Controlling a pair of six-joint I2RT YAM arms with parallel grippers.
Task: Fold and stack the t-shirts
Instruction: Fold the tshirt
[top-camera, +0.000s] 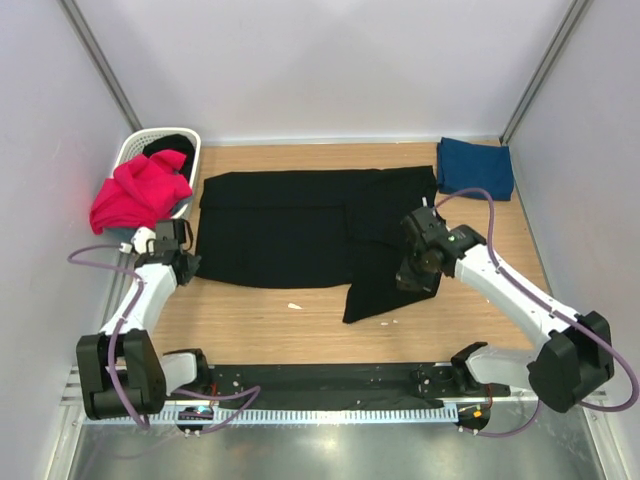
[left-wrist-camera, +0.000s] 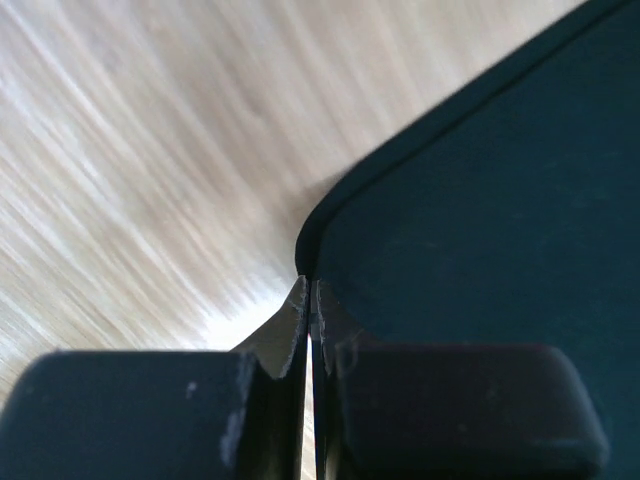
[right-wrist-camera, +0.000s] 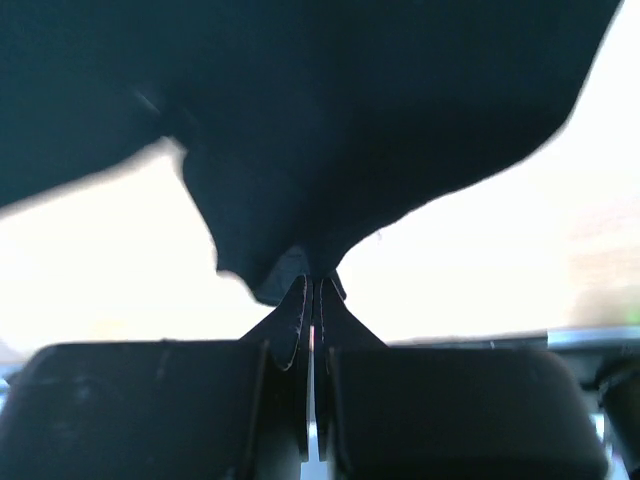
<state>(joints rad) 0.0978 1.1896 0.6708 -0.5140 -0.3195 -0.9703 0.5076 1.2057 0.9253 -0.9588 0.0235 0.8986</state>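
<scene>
Black t-shirt (top-camera: 275, 225) lies spread mid-table (top-camera: 300, 325). Right gripper (top-camera: 415, 275) jaws pinch a lifted fold of it, table's right half. Left gripper (top-camera: 190, 265) jaws are pressed together, tips touching its near-left corner. Navy t-shirt (top-camera: 475, 167) sits folded at the table's far-right corner. Magenta t-shirt (top-camera: 140, 190) drapes over the basket (top-camera: 135, 145) at the table's far-left corner.

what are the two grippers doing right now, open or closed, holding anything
left gripper: jaws closed, pinching the corner edge of the black t-shirt.
right gripper: jaws closed on a bunched fold of the same shirt.
</scene>
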